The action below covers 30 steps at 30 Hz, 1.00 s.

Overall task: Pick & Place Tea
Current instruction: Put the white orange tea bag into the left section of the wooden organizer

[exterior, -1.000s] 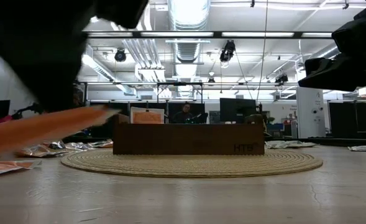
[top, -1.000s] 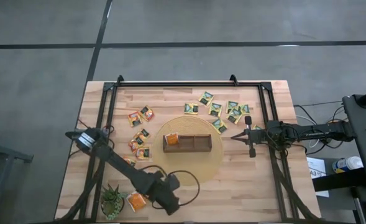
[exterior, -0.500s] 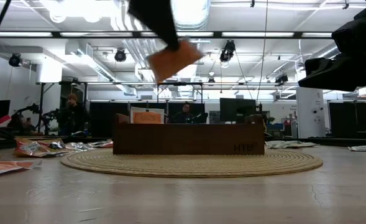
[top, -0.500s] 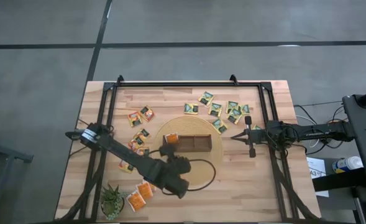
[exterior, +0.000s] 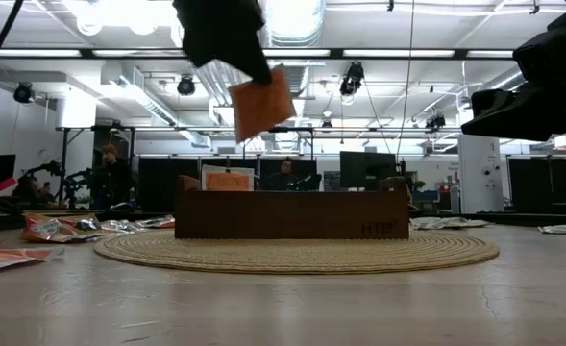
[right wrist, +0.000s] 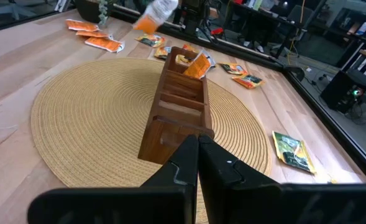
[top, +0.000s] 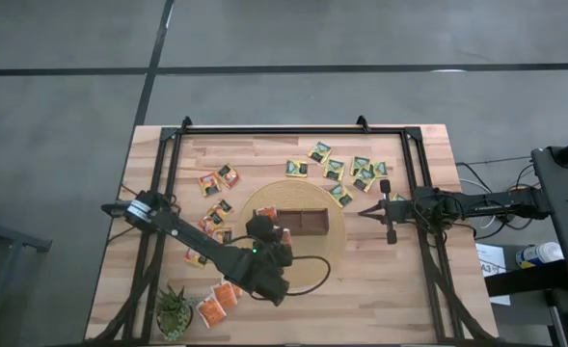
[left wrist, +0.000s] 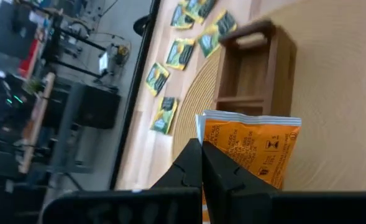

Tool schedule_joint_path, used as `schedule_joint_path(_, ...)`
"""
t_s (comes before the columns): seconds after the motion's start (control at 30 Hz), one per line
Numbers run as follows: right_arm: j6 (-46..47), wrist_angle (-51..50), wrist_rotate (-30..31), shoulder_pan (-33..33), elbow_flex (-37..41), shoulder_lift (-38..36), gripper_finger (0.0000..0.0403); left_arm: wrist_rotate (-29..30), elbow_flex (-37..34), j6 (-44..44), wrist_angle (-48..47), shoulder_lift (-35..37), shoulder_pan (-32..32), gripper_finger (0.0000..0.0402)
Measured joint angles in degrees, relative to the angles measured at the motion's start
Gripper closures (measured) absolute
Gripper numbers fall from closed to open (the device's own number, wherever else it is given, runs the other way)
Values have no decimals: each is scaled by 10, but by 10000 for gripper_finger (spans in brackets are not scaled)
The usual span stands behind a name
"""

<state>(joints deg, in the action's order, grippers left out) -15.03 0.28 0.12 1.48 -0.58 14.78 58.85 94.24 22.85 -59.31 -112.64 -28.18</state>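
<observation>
My left gripper [top: 272,231] hangs above the woven mat [top: 334,258], at the left end of the long wooden box [top: 303,223]. It is shut on an orange tea sachet [exterior: 261,101]. Another orange sachet [right wrist: 197,65] stands in the box's left end compartment. More tea lies flat on the table: orange sachets [top: 216,303] by the plant, dark ones [top: 216,179] at the left, green-yellow ones [top: 349,170] at the far right. My right gripper [top: 365,212] waits shut at the mat's right edge, pointing at the box. My left gripper pinches the orange sachet between its two fingers at one side edge [left wrist: 210,149]. The fingers slant down from the table's near left. The sachet sticks out sideways past the fingertips [left wrist: 194,155], tilted and lifted clear above the mat, near the box's left end.
A small green plant [top: 175,310] stands at the near left corner. Black frame rails [top: 414,183] run along the table's sides and far edge. The mat's near half and the table's near right part [top: 380,299] hold no objects.
My left gripper has risen from the near-left spot by the plant and gone toward the box, rolling its wrist as it went. It has stayed shut on the orange sachet, which has come up off the table and now hangs tilted above the mat.
</observation>
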Motion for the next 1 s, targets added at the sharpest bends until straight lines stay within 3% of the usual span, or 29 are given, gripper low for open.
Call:
schedule_joint_path(0.23, 0, 0, 0, 0, 0, 0, 394, 34, -17, -34, -8, 0, 18, 401)
schedule_joint_path(1.0, 0, 0, 0, 0, 0, 0, 394, -40, -58, 13, -67, 0, 87, 402)
